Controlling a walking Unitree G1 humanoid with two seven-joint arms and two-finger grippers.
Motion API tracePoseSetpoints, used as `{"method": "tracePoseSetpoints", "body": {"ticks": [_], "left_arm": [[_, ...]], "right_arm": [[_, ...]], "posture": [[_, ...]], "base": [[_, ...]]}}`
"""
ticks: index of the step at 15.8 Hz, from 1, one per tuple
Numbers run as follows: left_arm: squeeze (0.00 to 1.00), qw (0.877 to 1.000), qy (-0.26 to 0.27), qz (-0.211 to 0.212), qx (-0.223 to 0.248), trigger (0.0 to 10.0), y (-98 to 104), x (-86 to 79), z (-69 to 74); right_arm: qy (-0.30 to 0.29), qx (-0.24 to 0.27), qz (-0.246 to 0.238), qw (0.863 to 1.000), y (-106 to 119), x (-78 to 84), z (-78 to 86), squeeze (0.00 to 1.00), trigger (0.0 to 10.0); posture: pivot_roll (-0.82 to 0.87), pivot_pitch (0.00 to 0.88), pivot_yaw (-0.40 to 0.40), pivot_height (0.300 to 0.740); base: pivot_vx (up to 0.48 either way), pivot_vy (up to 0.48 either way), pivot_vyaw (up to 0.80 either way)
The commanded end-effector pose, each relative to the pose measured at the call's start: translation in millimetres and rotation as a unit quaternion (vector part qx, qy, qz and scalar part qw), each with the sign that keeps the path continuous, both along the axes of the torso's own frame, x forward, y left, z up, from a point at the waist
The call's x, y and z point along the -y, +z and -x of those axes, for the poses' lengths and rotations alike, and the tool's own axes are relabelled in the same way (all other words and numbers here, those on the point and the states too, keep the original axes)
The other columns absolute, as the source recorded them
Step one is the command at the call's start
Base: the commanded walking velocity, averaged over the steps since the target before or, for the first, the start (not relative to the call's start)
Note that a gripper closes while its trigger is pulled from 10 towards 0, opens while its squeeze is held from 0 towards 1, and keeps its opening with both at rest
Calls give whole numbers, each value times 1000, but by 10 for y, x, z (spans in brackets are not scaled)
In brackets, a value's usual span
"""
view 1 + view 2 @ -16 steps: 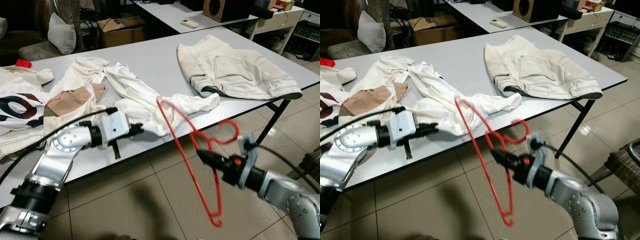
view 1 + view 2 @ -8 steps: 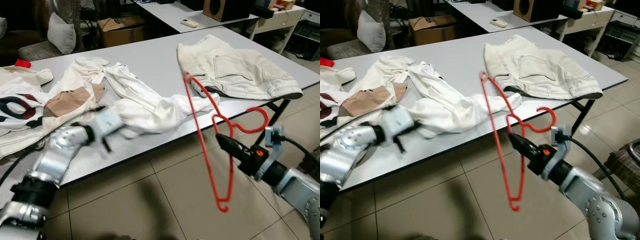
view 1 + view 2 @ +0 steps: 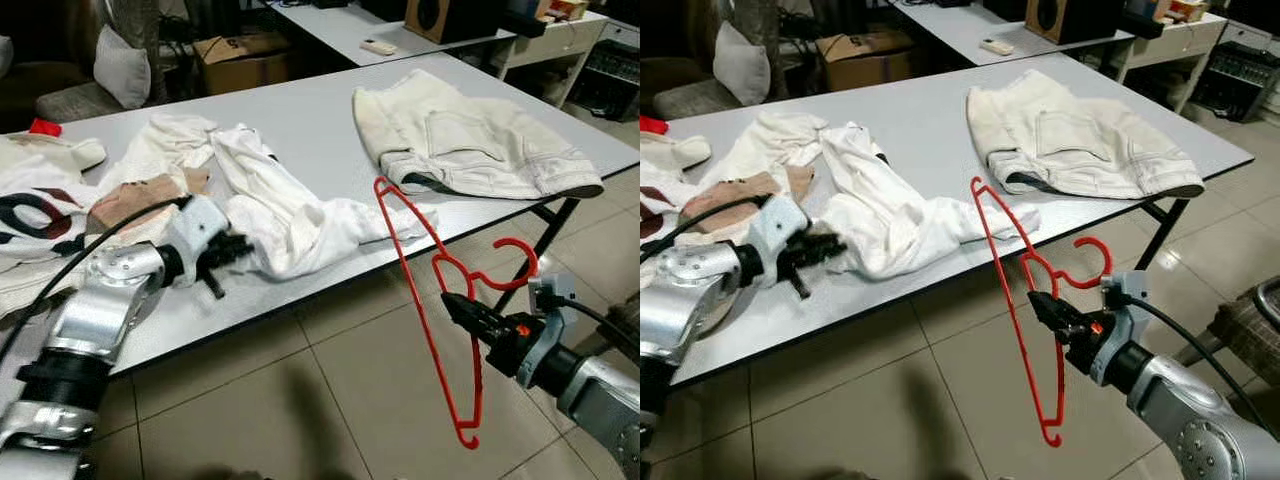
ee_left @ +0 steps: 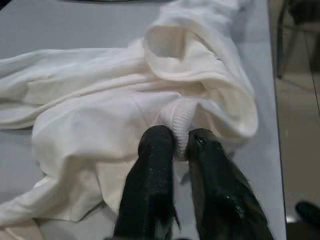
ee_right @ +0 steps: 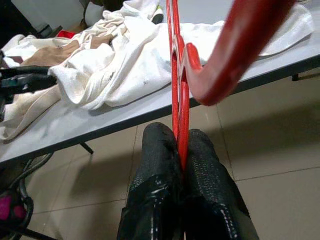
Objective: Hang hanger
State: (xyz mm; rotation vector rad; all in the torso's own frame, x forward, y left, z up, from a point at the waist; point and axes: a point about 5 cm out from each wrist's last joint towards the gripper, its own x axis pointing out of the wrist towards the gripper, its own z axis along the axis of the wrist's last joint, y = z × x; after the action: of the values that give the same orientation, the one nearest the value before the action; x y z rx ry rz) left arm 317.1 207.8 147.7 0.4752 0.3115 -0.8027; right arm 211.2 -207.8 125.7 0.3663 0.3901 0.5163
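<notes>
Your right claw (image 3: pixel 447 299) is pinching the red hanger (image 3: pixel 425 262) at its neck, holding it in the air off the surface's (image 3: pixel 300 120) front edge, over the floor. Your left claw (image 4: pixel 181 147) is clamped on the ribbed cuff of the white shirt (image 3: pixel 290 215) lying on the surface.

Left gripper (image 4: pixel 181 145) and right gripper (image 5: pixel 180 142), both clamped.
</notes>
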Motion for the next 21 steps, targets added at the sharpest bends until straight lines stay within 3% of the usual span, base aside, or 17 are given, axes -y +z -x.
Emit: {"method": "tracePoseSetpoints", "body": {"ticks": [1,2,3,5,6,8,9,10,14,19,20,21], "left_arm": [[1000,999,-27,-36,-2,10000,40,-56,38],[1000,998,-43,-54,-4,10000,92,-105,57],[1000,997,-62,-44,-10,10000,155,-103,81],[1000,993,-102,56,-31,10000,314,91,134],[1000,990,-114,66,-41,10000,299,179,148],[1000,993,-71,86,-42,10000,182,314,43],[125,993,-52,100,-43,10000,147,346,7],[0,991,-14,121,-54,10000,58,414,-49],[0,980,121,120,-103,10000,-208,457,-144],[0,950,123,236,-165,10000,-258,673,-131],[0,949,128,234,-167,4431,-280,680,-129],[0,953,134,217,-167,2196,-322,682,-129]], "right_arm": [[-4,12,13,1000,37,8,9,0,10000],[-5,13,15,1000,32,8,16,0,10000],[-4,13,18,1000,26,6,25,0,10000],[-4,11,22,1000,18,7,30,0,10000],[-3,10,25,1000,8,3,31,0,10000],[-2,11,24,1000,11,-7,28,0,10000],[-2,12,24,1000,12,-8,28,0,10000],[-1,12,24,1000,13,-10,32,0,10000],[-1,13,25,1000,15,-23,46,0,10000],[4,11,23,1000,7,-49,50,0,10000],[4,11,23,1000,7,-50,52,0,10000],[4,10,24,1000,8,-51,52,0,10000]], "posture": [[-139,0,40,740],[-139,0,40,740],[-137,0,38,740],[-137,0,37,740],[-138,0,38,740],[-141,0,38,740],[-144,0,40,740],[-148,0,42,740],[-151,0,42,740],[-153,0,42,740],[-152,0,41,740],[-151,0,40,740]], "base": [[0,0,0],[0,0,0],[0,0,0],[0,0,0],[0,0,0],[0,0,0],[0,0,0],[0,0,0],[0,0,0],[0,0,0],[0,0,0],[0,0,0]]}}
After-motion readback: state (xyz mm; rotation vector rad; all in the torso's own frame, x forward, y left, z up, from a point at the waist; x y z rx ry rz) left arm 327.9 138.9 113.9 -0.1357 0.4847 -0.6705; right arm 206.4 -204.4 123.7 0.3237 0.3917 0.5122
